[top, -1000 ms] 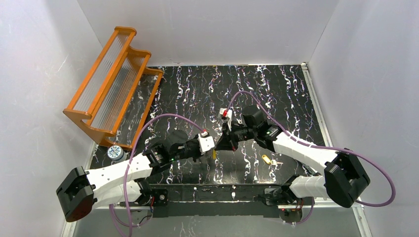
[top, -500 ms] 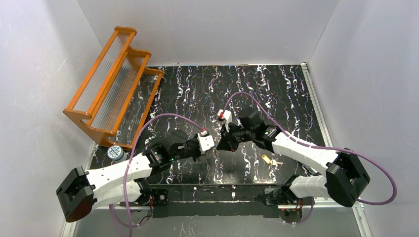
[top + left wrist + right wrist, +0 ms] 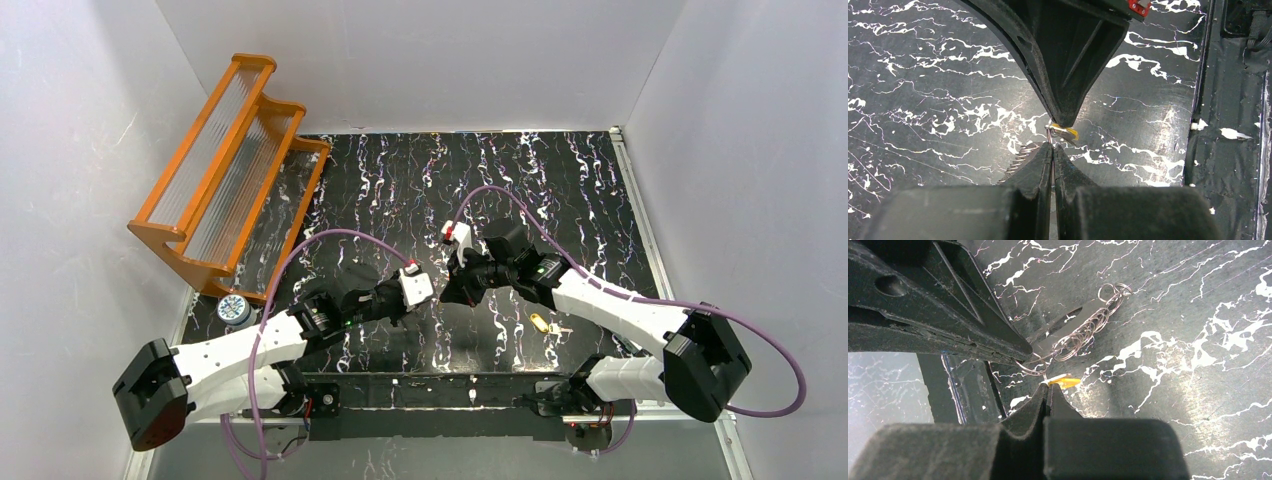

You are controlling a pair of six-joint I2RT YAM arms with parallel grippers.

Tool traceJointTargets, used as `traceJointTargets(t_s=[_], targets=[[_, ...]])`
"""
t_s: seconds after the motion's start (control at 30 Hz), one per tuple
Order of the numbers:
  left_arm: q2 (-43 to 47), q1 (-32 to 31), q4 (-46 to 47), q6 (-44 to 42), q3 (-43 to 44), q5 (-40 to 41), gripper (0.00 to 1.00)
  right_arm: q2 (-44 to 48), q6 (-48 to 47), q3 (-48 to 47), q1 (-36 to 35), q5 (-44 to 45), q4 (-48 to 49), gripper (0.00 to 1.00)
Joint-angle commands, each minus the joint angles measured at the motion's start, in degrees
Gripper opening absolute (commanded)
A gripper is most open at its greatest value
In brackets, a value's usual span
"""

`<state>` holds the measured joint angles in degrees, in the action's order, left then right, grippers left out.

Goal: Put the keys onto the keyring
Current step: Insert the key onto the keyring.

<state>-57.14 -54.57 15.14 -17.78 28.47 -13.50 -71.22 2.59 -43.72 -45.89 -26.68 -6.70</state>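
overhead, two white arms reach in from the near edge and meet tip to tip above the middle of a black, white-veined counter (image 3: 560, 190); the left tool (image 3: 1053, 146) has its fingers pressed together on the thin wire of the keyring (image 3: 1030, 368); in the right wrist view the ring shows as a small loop at that tip, with a string of finer metal loops trailing away toward 1 o'clock; the right tool (image 3: 1048, 389) is likewise pressed together, pinching the held key (image 3: 1064, 382), whose yellow head pokes out toward 3 o'clock just beside the loop; the two tips sit nearly touching, seemingly so one can steady the ring while the other brings the key to the wire; whether the key is already threaded is too small to tell; the second key (image 3: 540, 323) lies flat on the counter at about 4 o'clock from the meeting point, apart from both tools; an orange rack (image 3: 230, 165) stands at 10 o'clock by the left wall, with a small round object (image 3: 233, 309) just below its near end; the task looks at most half done, and the fine alignment seems the delicate part.
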Motion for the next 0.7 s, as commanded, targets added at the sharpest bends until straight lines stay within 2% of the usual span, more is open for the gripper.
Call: traceJointTargets(t_s=[0.0,0.3,0.5,0.57,0.67], targets=[[2.79,-0.28,1.30,0.34,0.30,-1.71,0.00,1.79,-0.81,-1.00,0.28,2.45,0.65,0.01],[5.04,-0.28,1.12,-1.37,-0.99,-1.24,0.00,5.14,-0.97,0.92,0.29,-2.13,4.02,0.01],[5.89,-0.28,1.19,-2.07,-1.39,-1.02,0.00,6.00,-0.78,2.15,0.31,-1.96,5.17,0.01],[6.18,-0.28,1.32,-2.31,-1.62,-1.01,0.00,5.80,-0.74,2.07,0.27,-1.77,4.83,0.07],[6.71,-0.28,1.74,-2.40,-2.03,-1.14,0.00,6.29,-1.10,2.38,0.26,-1.73,5.13,0.09]])
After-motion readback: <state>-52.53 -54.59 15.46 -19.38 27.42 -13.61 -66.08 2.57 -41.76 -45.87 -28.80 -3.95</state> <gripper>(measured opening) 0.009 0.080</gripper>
